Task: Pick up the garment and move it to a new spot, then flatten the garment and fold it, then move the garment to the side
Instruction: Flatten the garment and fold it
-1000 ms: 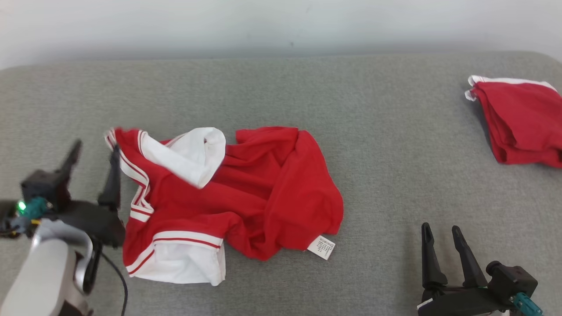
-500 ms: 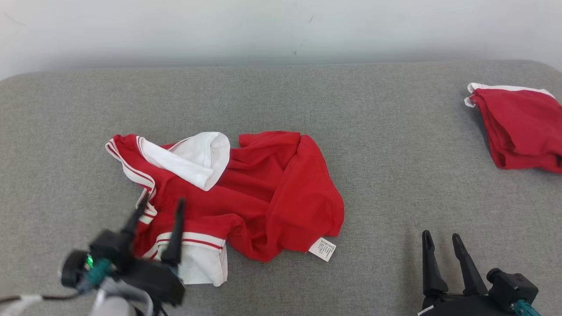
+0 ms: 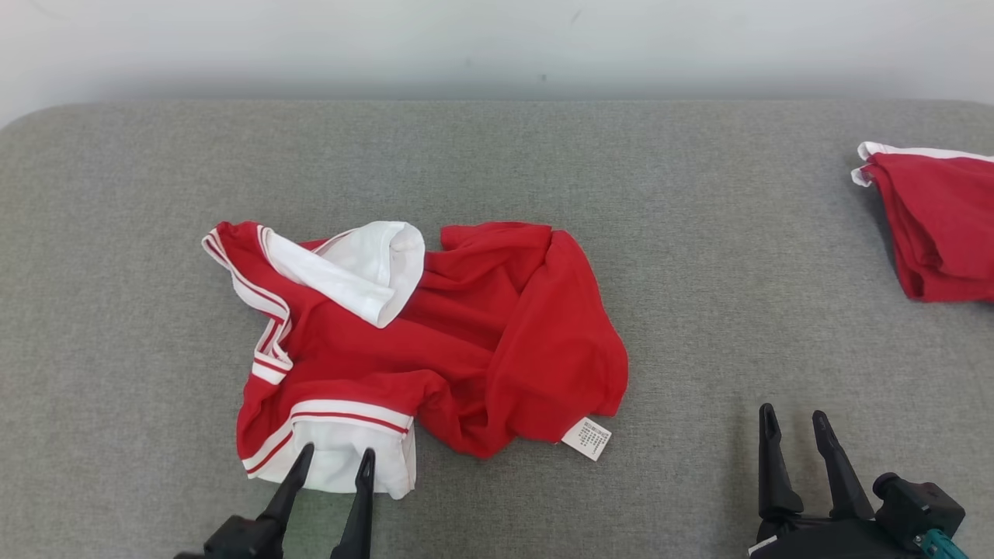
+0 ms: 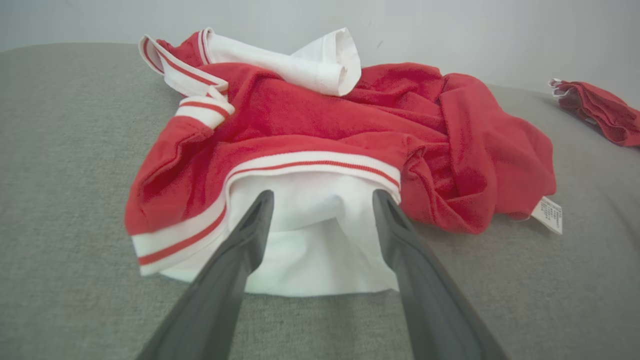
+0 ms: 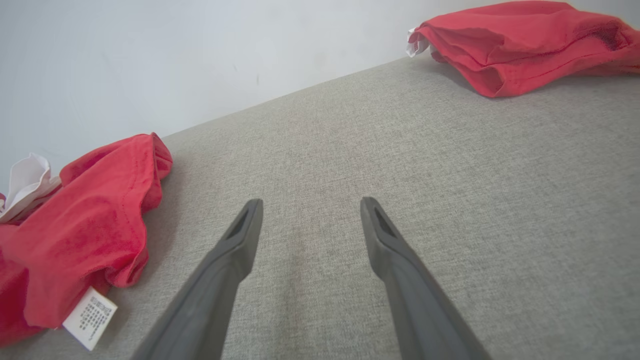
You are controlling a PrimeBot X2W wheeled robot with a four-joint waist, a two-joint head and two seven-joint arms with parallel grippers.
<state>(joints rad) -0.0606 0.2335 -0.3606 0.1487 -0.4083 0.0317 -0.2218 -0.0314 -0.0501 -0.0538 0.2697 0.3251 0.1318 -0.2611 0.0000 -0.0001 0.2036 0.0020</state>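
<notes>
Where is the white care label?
Head view: the white care label lies on the grey fabric surface at the lower right edge of the crumpled red garment, left of the right end effector.

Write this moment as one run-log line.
left claw: open, at white edge of garment | right claw: open, away | garment: crumpled, not held

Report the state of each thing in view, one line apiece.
garment, crumpled, not flattened or folded.
label, lying flat, sticking out at the garment's near edge.
folded garment, folded, set apart at the far right.
left gripper, open, fingers over the garment's white end, gripping nothing.
right gripper, open, empty, clear of both garments.
</notes>
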